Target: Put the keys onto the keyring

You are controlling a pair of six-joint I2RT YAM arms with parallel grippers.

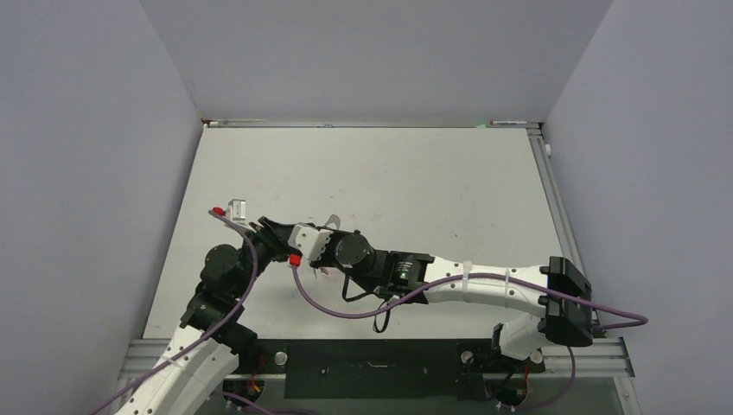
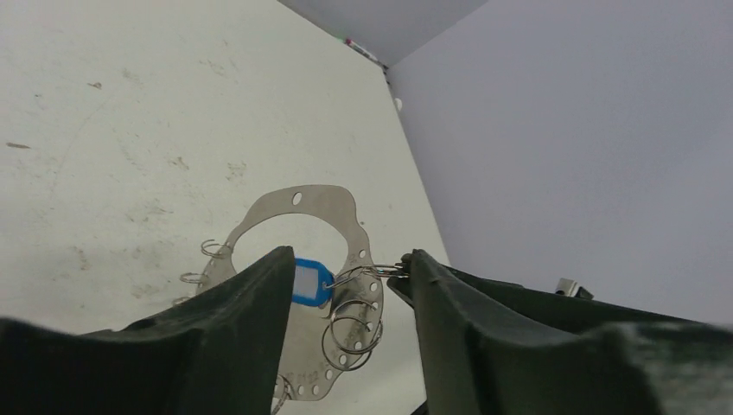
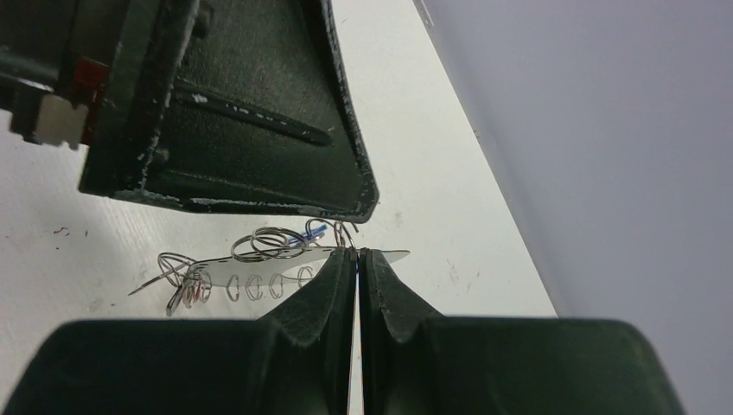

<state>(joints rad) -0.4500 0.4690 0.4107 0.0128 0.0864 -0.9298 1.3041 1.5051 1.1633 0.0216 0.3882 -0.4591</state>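
We clamp the flat grey ring-shaped metal keyring (image 2: 324, 203) by a thin wire ring on its rim in our closed right gripper (image 3: 357, 256), likely to steady it. Just ahead of our left gripper (image 2: 351, 255), jaws apart and holding nothing, the small blue-tagged key (image 2: 309, 284) lies against the plate, apparently threaded on.

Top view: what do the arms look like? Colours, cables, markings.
Left arm and right arm: white links, black joint housings, a purple cable along each. White ties band the right one. Claw fingers are matte black and tapered.
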